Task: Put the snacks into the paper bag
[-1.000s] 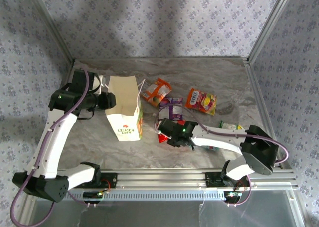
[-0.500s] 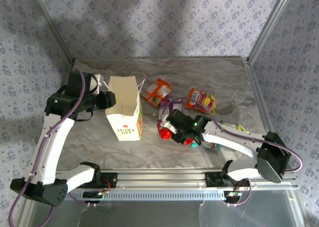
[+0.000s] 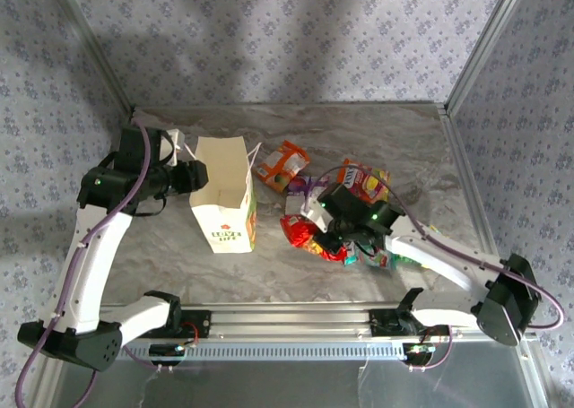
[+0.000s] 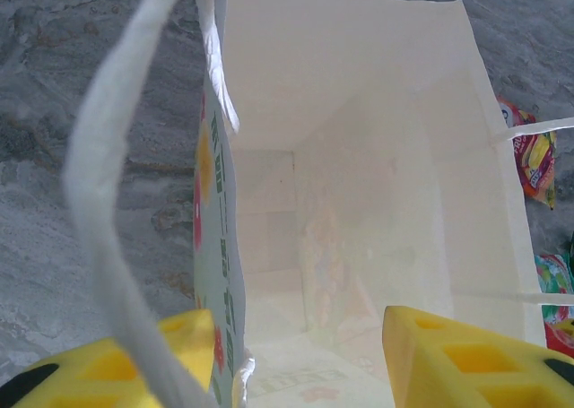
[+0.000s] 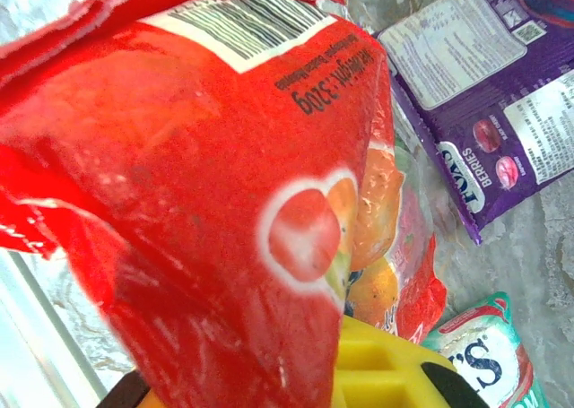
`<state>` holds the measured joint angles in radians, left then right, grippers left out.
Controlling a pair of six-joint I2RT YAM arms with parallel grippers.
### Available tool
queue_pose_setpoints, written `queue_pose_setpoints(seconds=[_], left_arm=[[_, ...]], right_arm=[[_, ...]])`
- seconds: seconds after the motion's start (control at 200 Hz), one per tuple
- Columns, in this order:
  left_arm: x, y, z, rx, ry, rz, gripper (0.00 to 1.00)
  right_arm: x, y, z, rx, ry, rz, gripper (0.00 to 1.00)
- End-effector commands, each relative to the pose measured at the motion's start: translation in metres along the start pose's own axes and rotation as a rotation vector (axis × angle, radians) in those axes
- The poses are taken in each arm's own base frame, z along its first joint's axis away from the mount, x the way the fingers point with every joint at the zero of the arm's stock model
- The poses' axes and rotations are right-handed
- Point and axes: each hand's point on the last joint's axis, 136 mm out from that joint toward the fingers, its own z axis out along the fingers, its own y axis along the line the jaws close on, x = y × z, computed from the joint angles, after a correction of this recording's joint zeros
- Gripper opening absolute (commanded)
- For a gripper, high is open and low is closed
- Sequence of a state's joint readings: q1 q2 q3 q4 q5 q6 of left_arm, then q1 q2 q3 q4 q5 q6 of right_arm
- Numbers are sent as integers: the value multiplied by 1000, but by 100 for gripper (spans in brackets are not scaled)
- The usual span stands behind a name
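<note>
Nearest the bases, the right gripper is clamped on the red packet, which hangs crumpled from its fingers just above the marble table; the teal-green packet lies flat just beside it, partly under the arm; a bit further back the purple packet lies label up; over on the left the paper bag stands upright, mouth open, nothing inside as far as I can see; the left gripper sits at its left rim, jaws apart, straddling that wall, not pinching it; furthest back are the orange-yellow packet and the orange packet.
</note>
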<state>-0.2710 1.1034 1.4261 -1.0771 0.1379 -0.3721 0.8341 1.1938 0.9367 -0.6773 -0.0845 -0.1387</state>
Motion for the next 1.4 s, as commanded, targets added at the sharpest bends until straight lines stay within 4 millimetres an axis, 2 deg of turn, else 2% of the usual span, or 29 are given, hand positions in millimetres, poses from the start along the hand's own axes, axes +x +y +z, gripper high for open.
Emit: queue_pose_setpoints(seconds=[0.0, 0.14, 0.38, 0.615, 0.864, 1.109, 1.259, 1.284, 1.399], left_arm=[[-9, -5, -8, 13, -24, -8, 52], [-9, -8, -5, 32, -17, -7, 49], [-10, -5, -5, 16, -19, -12, 51], [-13, -1, -5, -1, -39, -20, 51], [-19, 0, -13, 0, -71, -15, 51], [-22, 6, -16, -8, -98, -34, 51], [-25, 5, -17, 0, -106, -31, 51], [-26, 5, -17, 1, -109, -29, 51], [-29, 4, -22, 6, -128, -20, 51]], right_arm=[[-32, 10, -31, -108, -168, 23, 14], [-35, 11, -43, -157, -216, 63, 14], [-49, 10, -65, -219, -304, 132, 14], [-59, 0, -77, -185, -323, 204, 12], [-82, 1, -114, -193, -441, 228, 11], [-90, -5, -133, -167, -465, 293, 9], [-99, 0, -146, -201, -494, 318, 9], [-108, 1, -162, -203, -534, 308, 9], [-117, 6, -178, -223, -590, 282, 7]])
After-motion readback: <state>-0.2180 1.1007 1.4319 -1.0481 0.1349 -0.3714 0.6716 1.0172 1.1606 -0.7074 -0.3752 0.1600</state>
